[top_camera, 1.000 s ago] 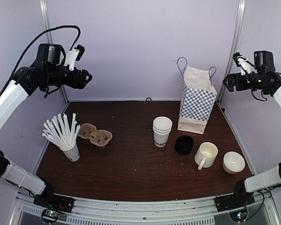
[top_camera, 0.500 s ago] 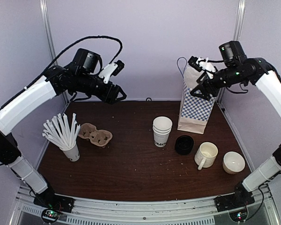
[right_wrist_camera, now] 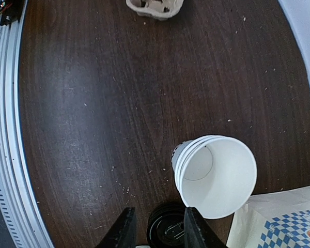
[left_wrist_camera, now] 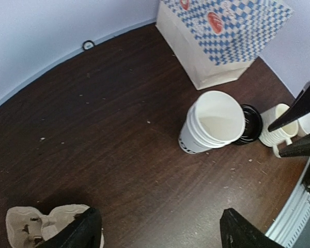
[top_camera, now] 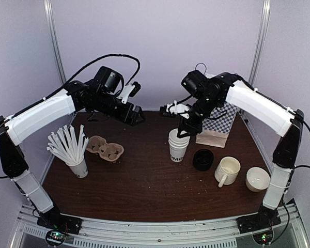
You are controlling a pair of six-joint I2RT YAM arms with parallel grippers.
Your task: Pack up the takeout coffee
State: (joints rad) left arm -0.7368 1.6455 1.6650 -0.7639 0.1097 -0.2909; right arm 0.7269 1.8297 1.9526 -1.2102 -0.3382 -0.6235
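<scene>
The takeout coffee is a stack of white paper cups [top_camera: 179,145] with dark lettering, standing mid-table, also in the left wrist view [left_wrist_camera: 213,122] and the right wrist view [right_wrist_camera: 217,175]. Its black lids [top_camera: 203,159] lie stacked just right of the cups [right_wrist_camera: 167,229]. My right gripper [top_camera: 183,128] hovers just above the cups' rim; its jaws [right_wrist_camera: 158,230] stand narrowly apart with nothing between them. My left gripper [top_camera: 136,115] hangs high over the back left of the table, open wide and empty [left_wrist_camera: 163,235].
A blue-checked paper bag [top_camera: 217,120] stands behind the lids. A cream mug [top_camera: 227,170] and a white bowl [top_camera: 258,179] sit at the right. A cardboard cup carrier [top_camera: 105,149] and a cup of white straws [top_camera: 72,150] sit at the left.
Both arms swung in from the side walls toward the middle. The right gripper came down over the cup stack and its jaws narrowed. The left gripper moved right and lower.
</scene>
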